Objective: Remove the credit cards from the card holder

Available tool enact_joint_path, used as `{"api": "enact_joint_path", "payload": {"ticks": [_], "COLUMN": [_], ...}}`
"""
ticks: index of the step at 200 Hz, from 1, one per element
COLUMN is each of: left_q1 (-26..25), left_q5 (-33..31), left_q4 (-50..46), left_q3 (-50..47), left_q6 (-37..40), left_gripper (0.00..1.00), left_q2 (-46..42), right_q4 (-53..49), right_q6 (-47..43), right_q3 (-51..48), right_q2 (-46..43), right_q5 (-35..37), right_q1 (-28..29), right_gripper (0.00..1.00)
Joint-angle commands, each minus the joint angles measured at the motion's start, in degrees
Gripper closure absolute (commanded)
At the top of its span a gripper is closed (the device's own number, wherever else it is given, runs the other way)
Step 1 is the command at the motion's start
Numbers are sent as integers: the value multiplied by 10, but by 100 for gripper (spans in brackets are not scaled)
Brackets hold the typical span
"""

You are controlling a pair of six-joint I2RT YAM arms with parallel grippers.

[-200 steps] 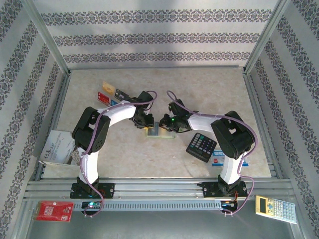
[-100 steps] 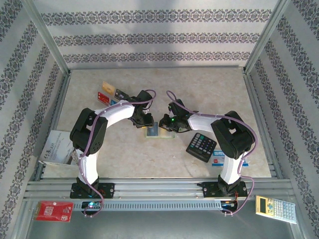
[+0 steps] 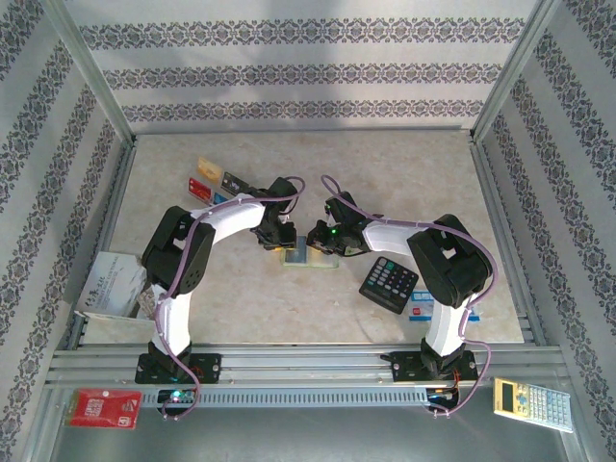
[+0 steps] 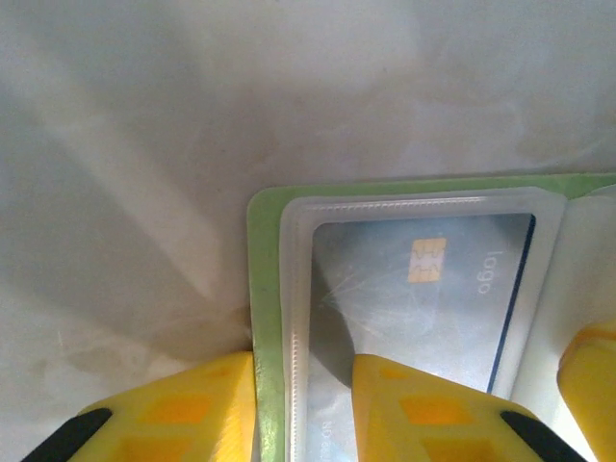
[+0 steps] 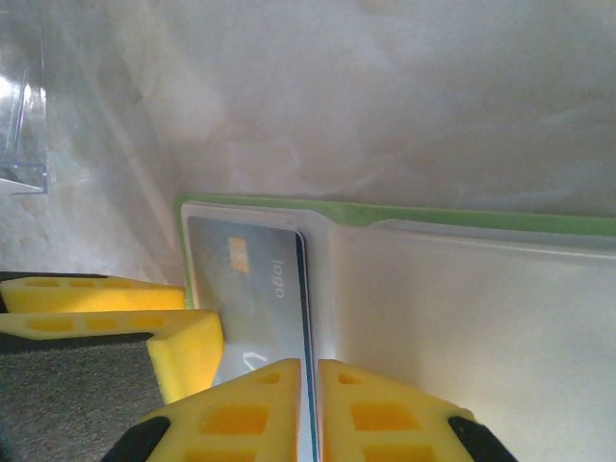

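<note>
Left arm (image 3: 226,217) shifted; card holder (image 4: 265,289) sleeves grey card (image 4: 423,298).

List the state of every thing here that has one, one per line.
card holder: open, lying flat.
grey card: tucked inside the holder.
loose cards: out of the holder, far left.
left gripper: open, straddling the holder's edge.
right gripper: slightly open, tips at the grey card's edge.

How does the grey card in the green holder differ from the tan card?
The grey plastic chip card sits in the clear sleeve of the lime-green folding card holder; the tan plastic card lies bare on the beige table. The grey one is mid-table, the tan one far left. Both are small thin rectangles.
</note>
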Motion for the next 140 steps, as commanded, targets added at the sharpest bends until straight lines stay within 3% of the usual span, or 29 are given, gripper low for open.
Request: {"api": "enact_joint_path", "payload": {"ticks": [1,58,140], "left_q1": [-11,-12,-12], "left_q5": [-11,-17,-21], "left_q4": [-34,-38,-33], "left_q3": [11,9,-6], "left_q6": [12,14,4], "left_gripper": [73,80,82], "left_q2": [16,27,32], "right_q4": [4,4,-46], "right_q6": [-5,-6,-16], "right_q3": [1,2,11], "right_q2": [-10,-4,6], "right_q5": [0,-4,17], "right_q1": [-4,-4,3], "right_gripper": [86,86,87]}}
